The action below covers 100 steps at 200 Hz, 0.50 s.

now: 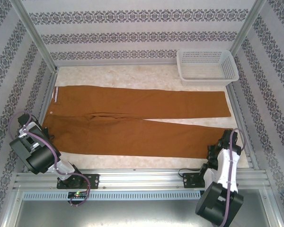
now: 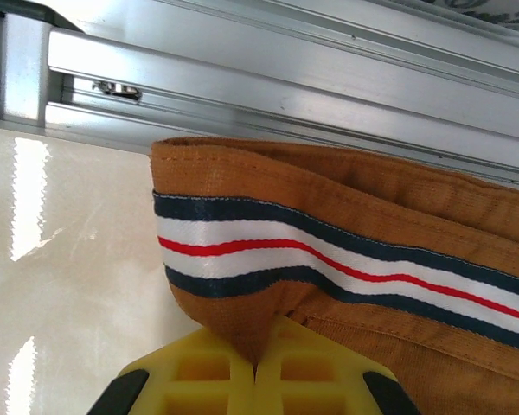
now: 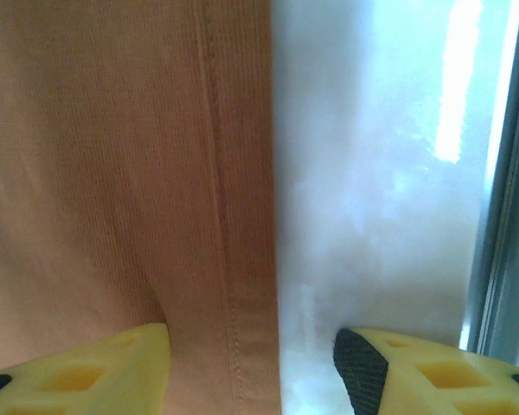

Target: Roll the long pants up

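Lying flat across the pale table (image 1: 132,78), the long pants (image 1: 132,120) stretch from the waist at 9 o'clock to the leg ends at 3 o'clock in the top view. The two legs run side by side, the far one straight and the near one angled slightly toward 4 o'clock.

The left claw (image 2: 255,367) is at 8 o'clock, at the near corner of the waist. Its yellow fingers (image 2: 199,372) are pressed together and clamped on a pinch of the rust-brown cloth just below the waistband's striped tape (image 2: 329,255), which is banded navy, white and red. That corner of the waist is lifted and folded over in front of the aluminium frame rail (image 2: 285,78).

The right claw (image 3: 251,363) is at 4 o'clock, over the end of the near leg. Its fingers stand apart. One is over the cloth and the other over bare table, with the stitched hem (image 3: 233,259) running between them. Whether either finger touches the cloth cannot be told.

A white slotted basket (image 1: 203,79) sits at 2 o'clock, in the far right corner, just beyond the far leg.
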Motion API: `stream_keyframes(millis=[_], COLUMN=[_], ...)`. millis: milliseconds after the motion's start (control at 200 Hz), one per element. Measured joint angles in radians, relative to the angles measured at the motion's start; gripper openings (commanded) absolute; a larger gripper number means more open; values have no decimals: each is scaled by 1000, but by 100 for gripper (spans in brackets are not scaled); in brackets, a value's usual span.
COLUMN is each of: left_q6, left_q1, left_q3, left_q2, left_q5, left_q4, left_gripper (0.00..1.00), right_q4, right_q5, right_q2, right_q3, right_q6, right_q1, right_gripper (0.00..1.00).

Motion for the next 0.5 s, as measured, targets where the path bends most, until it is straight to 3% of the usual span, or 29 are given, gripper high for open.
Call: stream_keyframes(millis=[155, 500], left_q6=[-2, -3], left_q1=[-1, -2], left_q3=[8, 20], left_q2=[1, -7], left_q5=[22, 43], left_q4=[-4, -19], left_gripper=[0, 0], right_q4=[-31, -58], right_q5=[29, 40], right_q2=[164, 166], right_q3=[50, 80], right_q6=[2, -70], right_q1=[2, 13], right_gripper=[0, 0])
